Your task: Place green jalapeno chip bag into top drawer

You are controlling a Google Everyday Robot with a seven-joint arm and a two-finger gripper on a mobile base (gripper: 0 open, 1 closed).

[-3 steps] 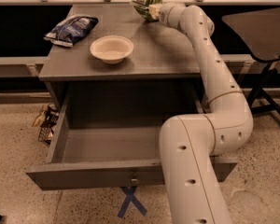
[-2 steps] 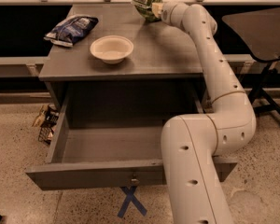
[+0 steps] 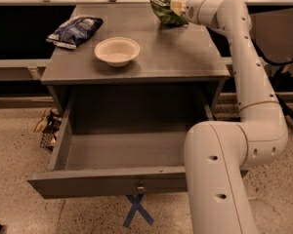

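Note:
The green jalapeno chip bag (image 3: 165, 9) is at the far right of the grey table top (image 3: 166, 52), held tilted in my gripper (image 3: 178, 7). The gripper reaches in from the right at the end of the white arm (image 3: 244, 72) and is shut on the bag's right side. The top drawer (image 3: 112, 182) is pulled wide open below the table top; its inside shows nothing in it. A small metal lock (image 3: 140, 187) sits at the centre of its front panel.
A white bowl (image 3: 116, 50) stands left of centre on the table top. A dark blue chip bag (image 3: 74, 30) lies at the far left. A small wire basket with wrappers (image 3: 49, 128) sits on the floor left of the drawer. A blue tape cross (image 3: 138, 211) marks the floor.
The gripper and the green bag have shifted a little to the right together. The bowl, blue bag and drawer have not moved.

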